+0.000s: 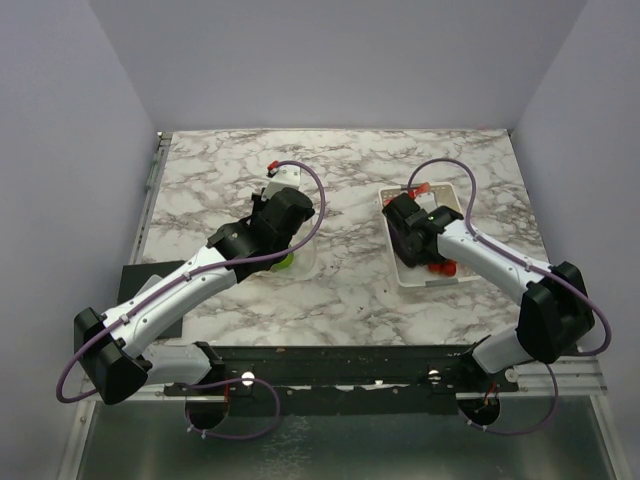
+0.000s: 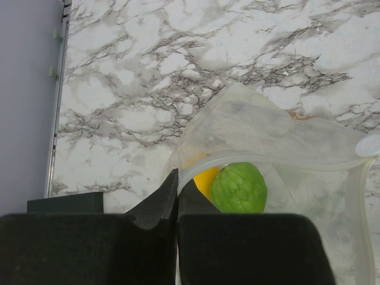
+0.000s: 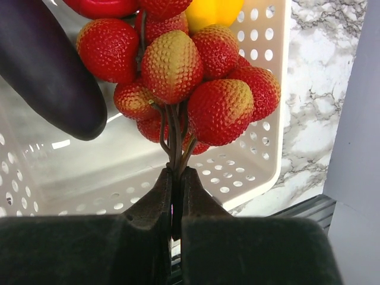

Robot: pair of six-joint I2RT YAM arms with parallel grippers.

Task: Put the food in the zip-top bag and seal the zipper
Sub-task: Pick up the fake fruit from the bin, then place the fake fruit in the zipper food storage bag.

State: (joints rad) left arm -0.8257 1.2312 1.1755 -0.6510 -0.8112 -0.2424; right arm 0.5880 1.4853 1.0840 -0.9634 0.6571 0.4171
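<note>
Stems of the red berries (image 3: pixel 172 65), clamped in my right end effector (image 3: pixel 176 181). My left end effector (image 2: pixel 177 185), fully closed, pinches the zip-top bag (image 2: pixel 267 133).

Veined marble table boxed in by plain pale walls.
Walls (image 1: pixel 340 60) stand at nine, twelve and three o'clock. The tabletop (image 1: pixel 330 300) is white with grey veins, with a metal rail (image 1: pixel 150 190) along its nine o'clock edge and a dark mat (image 1: pixel 140 278) at eight o'clock. The light is even.

left arm (image 1: pixel 180 285) reaching forward, jaws pinched together | right arm (image 1: pixel 490 262) angled inward, jaws pinched together
</note>
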